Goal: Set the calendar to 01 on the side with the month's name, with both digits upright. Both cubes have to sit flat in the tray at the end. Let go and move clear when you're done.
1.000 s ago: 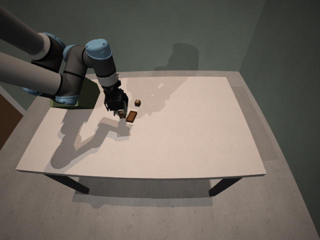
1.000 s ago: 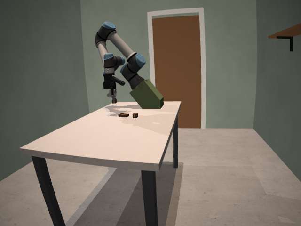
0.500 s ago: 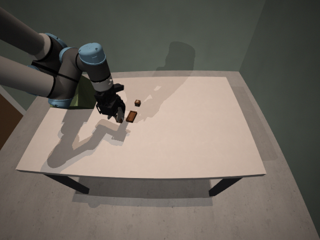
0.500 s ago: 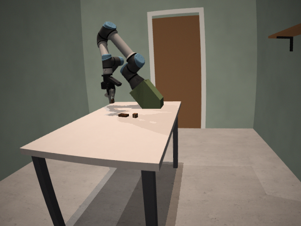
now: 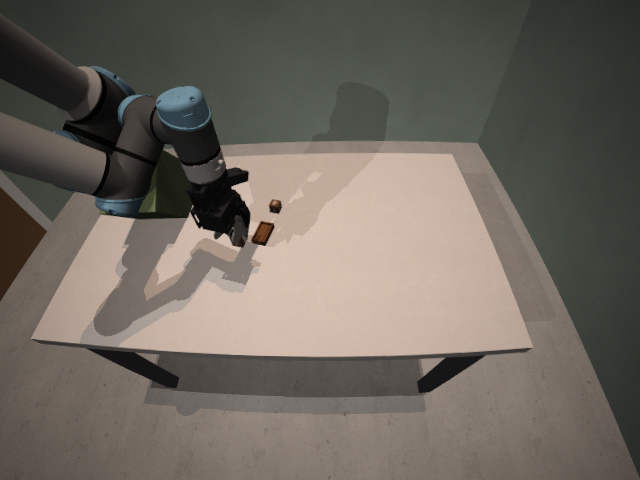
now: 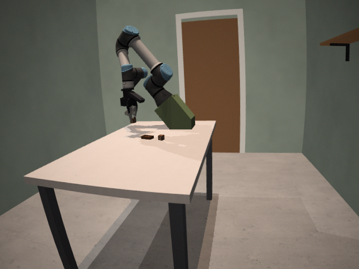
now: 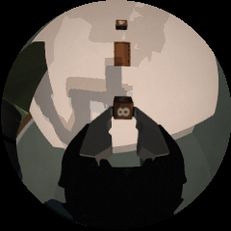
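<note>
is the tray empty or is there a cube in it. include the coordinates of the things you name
Empty. The tray [image 5: 263, 233] [image 6: 147, 137] [image 7: 122, 54] shows bare wood inside; one cube [image 5: 275, 206] [image 6: 161, 137] [image 7: 121, 24] sits on the table beyond it, the other [image 5: 238, 242] [image 6: 133, 119] [image 7: 123, 109] is in the gripper [image 5: 238, 238] [image 6: 133, 117] [image 7: 122, 107].

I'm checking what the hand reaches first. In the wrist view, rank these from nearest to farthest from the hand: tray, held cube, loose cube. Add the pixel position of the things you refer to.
1. Held cube [image 6: 133, 119] [image 7: 123, 111]: between the fingertips.
2. Tray [image 5: 263, 233] [image 6: 147, 137] [image 7: 122, 54]: beyond it, on the table.
3. Loose cube [image 5: 275, 206] [image 6: 161, 137] [image 7: 121, 24]: past the tray.
</note>
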{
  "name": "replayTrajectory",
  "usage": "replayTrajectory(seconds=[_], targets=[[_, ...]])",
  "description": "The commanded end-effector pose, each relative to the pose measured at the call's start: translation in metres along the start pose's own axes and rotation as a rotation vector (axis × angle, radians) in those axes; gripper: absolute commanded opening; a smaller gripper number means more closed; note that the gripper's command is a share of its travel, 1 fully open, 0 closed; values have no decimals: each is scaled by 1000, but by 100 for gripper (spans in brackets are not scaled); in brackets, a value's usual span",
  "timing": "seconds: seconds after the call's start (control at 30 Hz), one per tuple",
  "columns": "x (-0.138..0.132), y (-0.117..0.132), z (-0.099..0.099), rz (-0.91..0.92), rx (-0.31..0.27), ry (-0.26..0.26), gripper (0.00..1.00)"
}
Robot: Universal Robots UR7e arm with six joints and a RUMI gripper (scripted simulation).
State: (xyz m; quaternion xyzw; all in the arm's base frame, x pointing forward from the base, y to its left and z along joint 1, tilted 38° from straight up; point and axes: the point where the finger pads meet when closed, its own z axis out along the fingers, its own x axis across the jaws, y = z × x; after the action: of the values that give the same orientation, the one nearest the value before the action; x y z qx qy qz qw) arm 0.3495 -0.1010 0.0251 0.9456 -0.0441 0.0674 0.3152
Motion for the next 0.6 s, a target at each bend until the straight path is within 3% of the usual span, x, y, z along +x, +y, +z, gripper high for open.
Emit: replayTrajectory(seconds=[0.0,0.4,0.57], targets=[[0,0,0,0,0,1,10],[0,0,11,1,0,1,10],[0,0,24,1,0,1,10]])
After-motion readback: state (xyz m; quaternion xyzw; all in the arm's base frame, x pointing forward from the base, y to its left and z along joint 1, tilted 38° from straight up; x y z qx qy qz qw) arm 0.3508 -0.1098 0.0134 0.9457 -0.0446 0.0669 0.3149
